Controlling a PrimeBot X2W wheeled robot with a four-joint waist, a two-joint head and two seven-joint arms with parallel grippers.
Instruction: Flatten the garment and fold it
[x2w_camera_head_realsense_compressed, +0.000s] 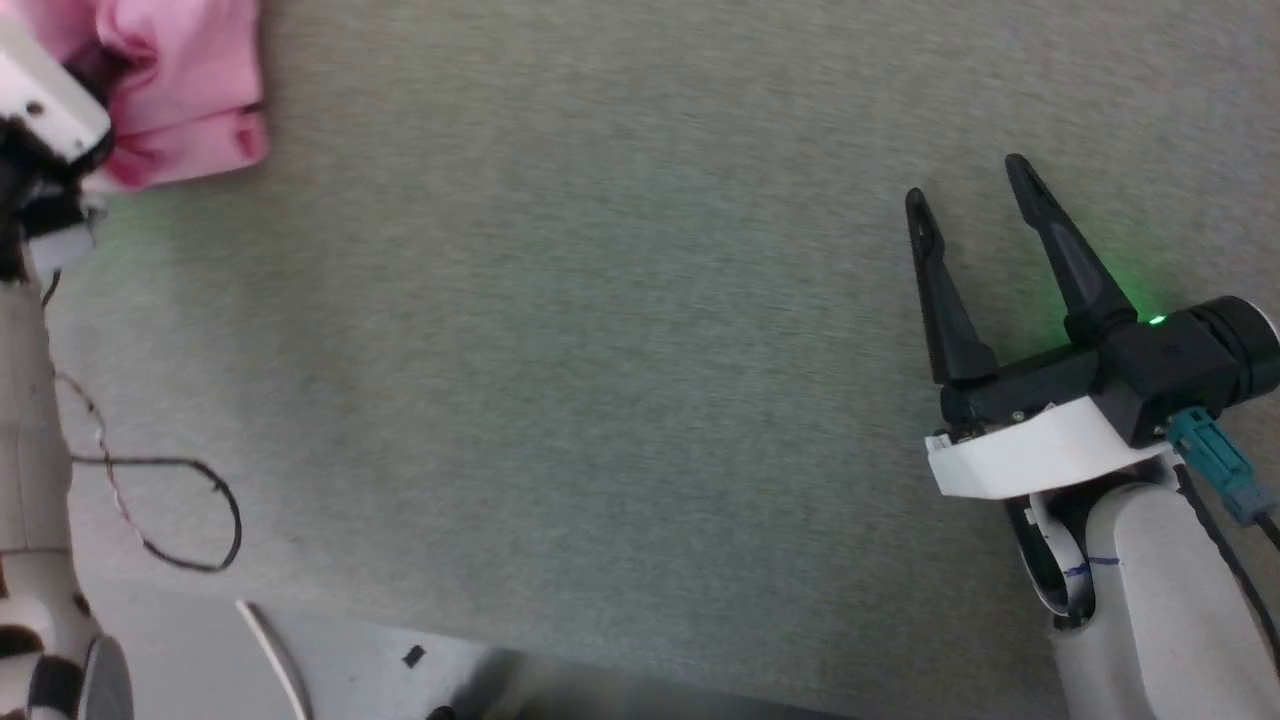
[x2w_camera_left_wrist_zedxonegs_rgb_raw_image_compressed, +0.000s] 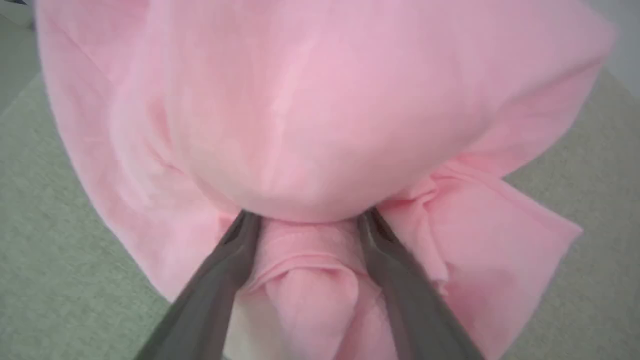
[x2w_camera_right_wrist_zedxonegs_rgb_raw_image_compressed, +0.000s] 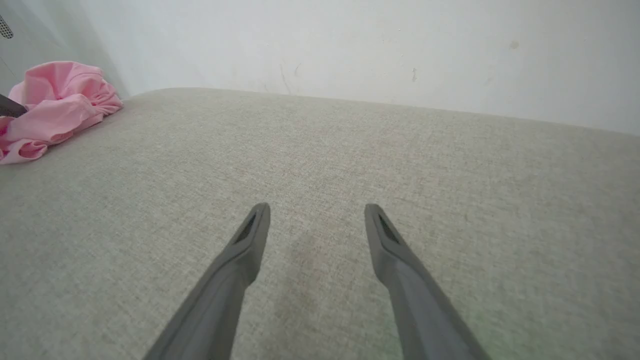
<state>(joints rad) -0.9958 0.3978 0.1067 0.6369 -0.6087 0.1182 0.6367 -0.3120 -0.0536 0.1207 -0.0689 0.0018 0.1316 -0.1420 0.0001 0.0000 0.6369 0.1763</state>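
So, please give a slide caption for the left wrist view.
Left gripper, open, fingertips tucked under the bunched pink garment.

Worktop (x2w_camera_head_realsense_compressed: 640, 350): covered in grey-beige woven fabric, flat and uniform in tone. Its far edge rounds over where it meets the wall.

Wall (x2w_camera_right_wrist_zedxonegs_rgb_raw_image_compressed: 350, 45): white, matt, plain. Faint defects noted: a thin dark scratch (x2w_camera_right_wrist_zedxonegs_rgb_raw_image_compressed: 282, 77), a small spot (x2w_camera_right_wrist_zedxonegs_rgb_raw_image_compressed: 414, 75) and a pale smudge (x2w_camera_right_wrist_zedxonegs_rgb_raw_image_compressed: 512, 45). At the left of the right wrist view the wall turns a corner (x2w_camera_right_wrist_zedxonegs_rgb_raw_image_compressed: 107, 65) and lies in shade.

Near edge, head view: a paler, smooth grey strip (x2w_camera_head_realsense_compressed: 330, 650) runs along the worktop and bears one small black mark (x2w_camera_head_realsense_compressed: 413, 656).

Light: even and diffuse, with soft shadows. A faint green cast (x2w_camera_right_wrist_zedxonegs_rgb_raw_image_compressed: 480, 320) lies on part of the fabric.
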